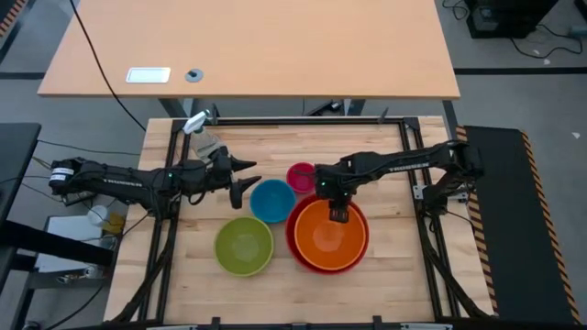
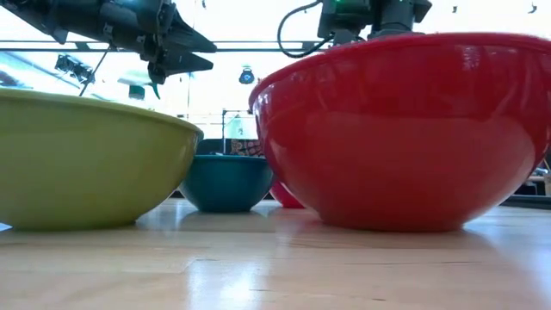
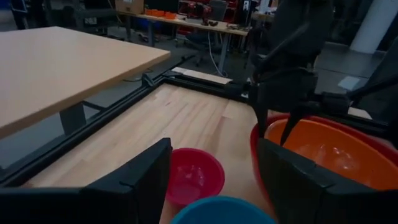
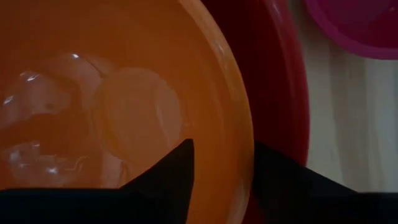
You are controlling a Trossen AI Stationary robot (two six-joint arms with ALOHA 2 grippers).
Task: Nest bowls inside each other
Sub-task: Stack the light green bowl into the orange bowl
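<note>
The orange bowl [image 1: 330, 236] sits inside the red bowl [image 1: 295, 240] at the table's middle right. My right gripper [image 4: 221, 168] points down over the orange bowl's far rim [image 4: 239, 124], open, with one finger inside the bowl and one outside it. The blue bowl [image 1: 272, 200], the lime green bowl [image 1: 244, 246] and the pink bowl [image 1: 300, 176] each stand alone on the table on their bases. My left gripper [image 1: 248, 181] hangs open and nearly level just left of the blue bowl, holding nothing.
A clear spray bottle [image 1: 204, 137] stands at the table's far left, beside my left arm. A black frame rail [image 1: 303, 121] runs along the far edge, with a light wooden desk [image 1: 257, 46] beyond it. Bare wood shows at the near right corner [image 1: 394, 293].
</note>
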